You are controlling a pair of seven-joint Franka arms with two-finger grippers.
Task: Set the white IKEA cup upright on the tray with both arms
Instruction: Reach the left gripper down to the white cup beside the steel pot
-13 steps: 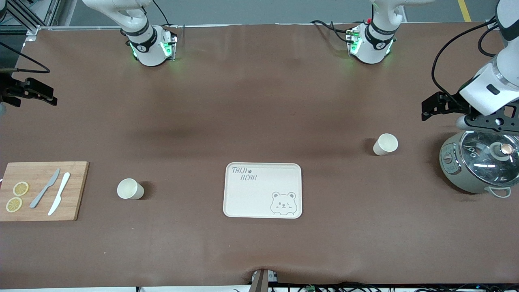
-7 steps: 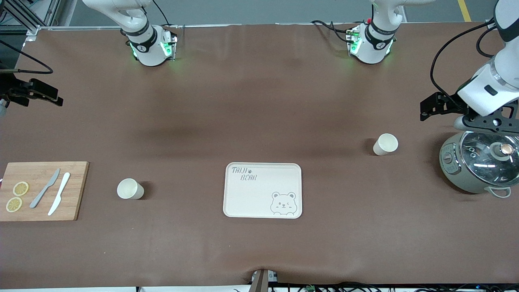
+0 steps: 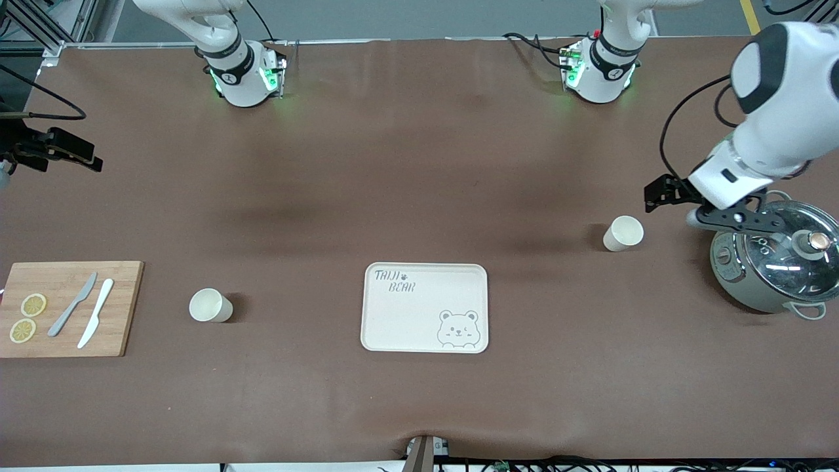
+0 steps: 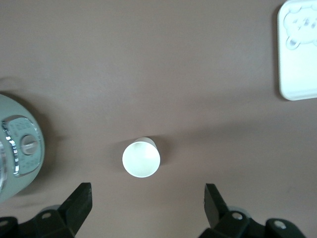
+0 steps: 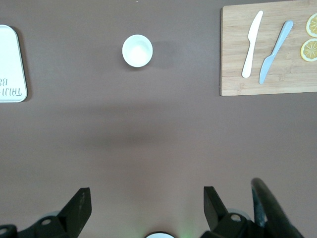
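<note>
While both my tools stand spread and empty, left tool (image 3: 657, 195) hangs near one white cup (image 3: 623, 233); right tool (image 3: 62, 152) waits; tray (image 3: 425, 308) bare.

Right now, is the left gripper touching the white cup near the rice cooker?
Apart. In the left wrist view, the open left gripper hangs above the cup, with bare table showing between its fingers and the cup.

My left gripper (image 4: 147, 203) hangs over the brown table (image 4: 148, 59), jaws wide, nothing held. White cup (image 4: 141, 158) upright between the fingertip lines, not touching. Grey-green cooker (image 4: 17, 148) at one edge, tray (image 4: 297, 54) corner at another.
</note>
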